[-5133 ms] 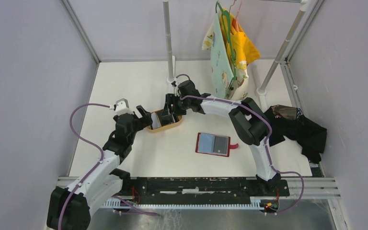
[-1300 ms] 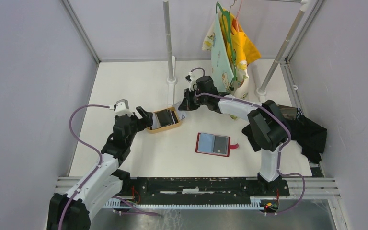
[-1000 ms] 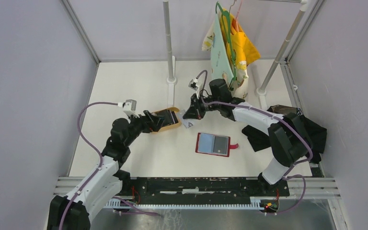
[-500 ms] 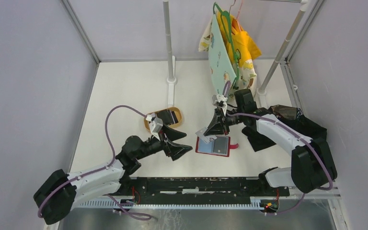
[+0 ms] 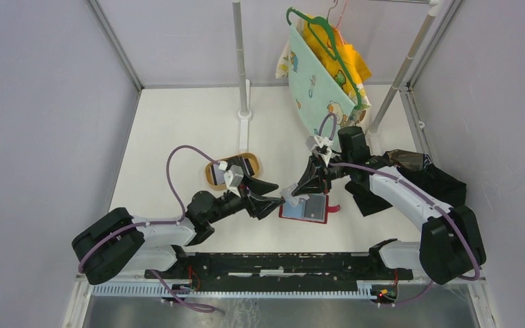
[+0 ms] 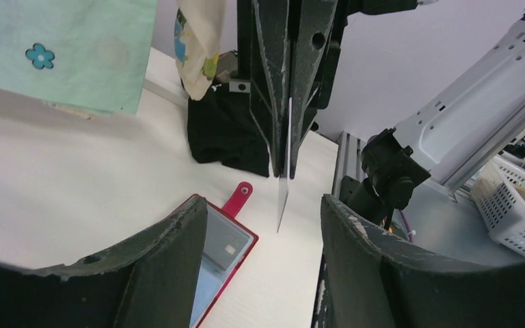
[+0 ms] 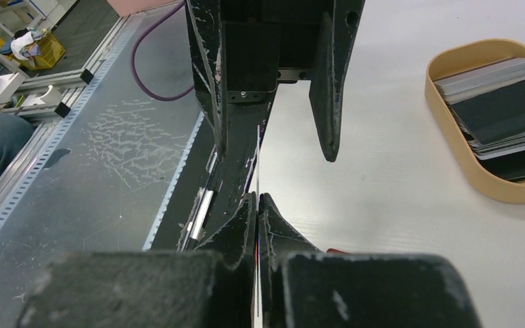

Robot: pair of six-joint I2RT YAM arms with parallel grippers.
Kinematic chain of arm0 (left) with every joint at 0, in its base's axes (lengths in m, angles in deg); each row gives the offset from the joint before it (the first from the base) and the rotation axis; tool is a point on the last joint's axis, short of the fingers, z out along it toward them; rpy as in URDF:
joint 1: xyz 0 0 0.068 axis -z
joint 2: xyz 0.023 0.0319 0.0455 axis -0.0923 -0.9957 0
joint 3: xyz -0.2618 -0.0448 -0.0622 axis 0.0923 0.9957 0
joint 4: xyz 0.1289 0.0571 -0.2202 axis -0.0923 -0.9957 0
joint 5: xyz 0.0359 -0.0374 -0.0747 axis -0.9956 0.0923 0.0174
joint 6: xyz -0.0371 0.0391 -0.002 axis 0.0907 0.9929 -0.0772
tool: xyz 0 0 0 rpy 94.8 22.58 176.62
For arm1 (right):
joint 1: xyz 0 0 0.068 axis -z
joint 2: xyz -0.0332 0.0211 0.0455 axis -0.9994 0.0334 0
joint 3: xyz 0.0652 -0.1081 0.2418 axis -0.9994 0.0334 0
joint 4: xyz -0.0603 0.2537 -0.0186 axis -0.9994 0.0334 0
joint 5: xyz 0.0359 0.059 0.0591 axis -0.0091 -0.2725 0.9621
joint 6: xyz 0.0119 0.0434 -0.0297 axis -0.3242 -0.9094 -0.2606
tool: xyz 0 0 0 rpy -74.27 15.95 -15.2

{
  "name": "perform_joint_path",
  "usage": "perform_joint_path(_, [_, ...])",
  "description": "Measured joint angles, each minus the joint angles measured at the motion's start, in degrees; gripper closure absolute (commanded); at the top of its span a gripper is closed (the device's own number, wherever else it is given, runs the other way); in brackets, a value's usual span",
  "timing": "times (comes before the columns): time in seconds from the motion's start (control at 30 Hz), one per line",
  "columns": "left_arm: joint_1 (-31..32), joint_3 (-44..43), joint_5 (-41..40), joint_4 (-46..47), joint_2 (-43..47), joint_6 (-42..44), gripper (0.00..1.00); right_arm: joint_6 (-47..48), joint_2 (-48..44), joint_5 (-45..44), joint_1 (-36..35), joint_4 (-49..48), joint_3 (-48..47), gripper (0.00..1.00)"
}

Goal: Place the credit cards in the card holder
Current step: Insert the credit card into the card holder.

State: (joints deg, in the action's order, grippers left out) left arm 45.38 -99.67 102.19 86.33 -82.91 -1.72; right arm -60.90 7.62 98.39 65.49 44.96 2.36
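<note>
We find the right gripper (image 5: pixel 298 195) pinched shut on 1 credit card (image 6: pixel 282 198), held edge-on high above the red card holder (image 5: pixel 312 209). The left gripper (image 5: pixel 277 193) stands open astride it. We advise closing squarely before release.

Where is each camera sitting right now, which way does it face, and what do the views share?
Top external: above and behind the bases, looking down on the table; both arms show, left tool facing right tool beside the card holder.
Left wrist: on the left arm, facing the right arm; own spread fingers frame the right tool pinching a credit card edge-on.
Right wrist: on the right arm, facing the left tool; own shut fingers below, tan tray at right.
Shared: both wrist views show that card.
</note>
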Motion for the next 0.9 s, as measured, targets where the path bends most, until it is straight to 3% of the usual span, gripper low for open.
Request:
perform_joint_path(0.1, [0.44,-0.81,0.24,2.21,-1.14,0.00,0.43,0.00,0.00,0.13,-0.02,-0.04,0.02,1.00])
perform_joint_path(0.27, [0.90,-2.86,1.31,3.32,-2.19,-0.02,0.66,-0.04,0.02,0.13,-0.09,-0.37,0.31,1.00])
perform_joint_path(0.4, [0.94,-4.81,2.80,2.51,-3.28,-0.02,0.96,-0.09,0.13,0.11,-0.44,-0.37,0.63,1.00])
perform_joint_path(0.73, [0.81,-7.65,5.07,-5.79,-3.65,0.11,0.98,1.29,0.20,-1.68,-0.72,0.22,0.96,0.60])
perform_joint_path(0.9, [-0.31,-8.90,5.40,-15.10,0.74,0.72,0.98,5.05,0.20,-4.24,-1.16,2.64,0.96,0.54])
